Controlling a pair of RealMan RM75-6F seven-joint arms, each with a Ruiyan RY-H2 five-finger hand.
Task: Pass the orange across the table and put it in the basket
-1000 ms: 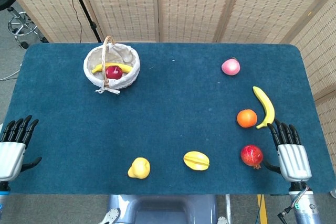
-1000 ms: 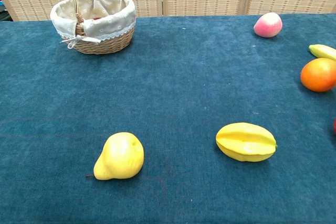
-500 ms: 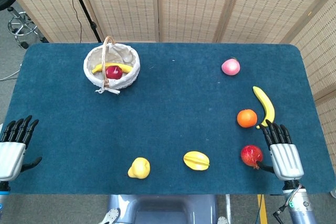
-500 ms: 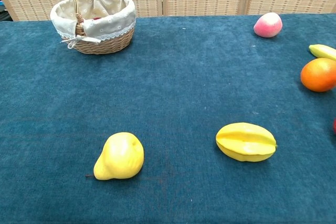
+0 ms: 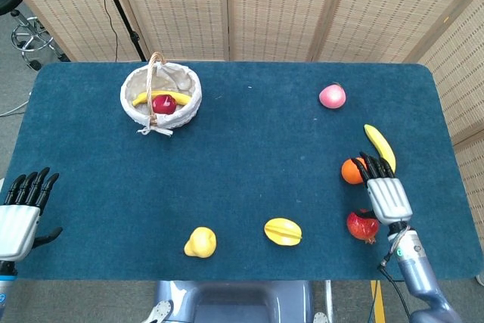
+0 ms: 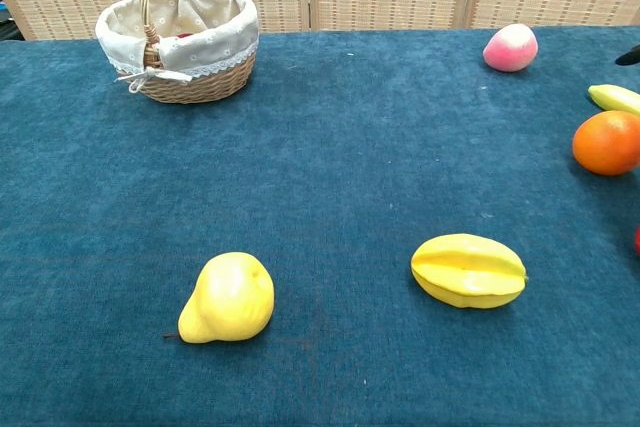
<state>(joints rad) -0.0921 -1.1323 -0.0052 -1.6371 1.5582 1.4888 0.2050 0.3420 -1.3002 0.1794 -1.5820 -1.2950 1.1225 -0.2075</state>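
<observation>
Right hand (image 5: 382, 187) palm down, fingers spread over orange (image 5: 351, 171); left hand (image 5: 20, 206) spread, empty.

Woven folding screens (image 5: 272, 5) behind table (image 5: 249, 164)

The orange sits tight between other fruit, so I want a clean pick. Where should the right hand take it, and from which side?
Grip the orange around its round middle, coming from above with the right hand. The banana lies close on its far right and the pomegranate sits just nearer, so a sideways approach would likely knock them; its top and left are free.
</observation>
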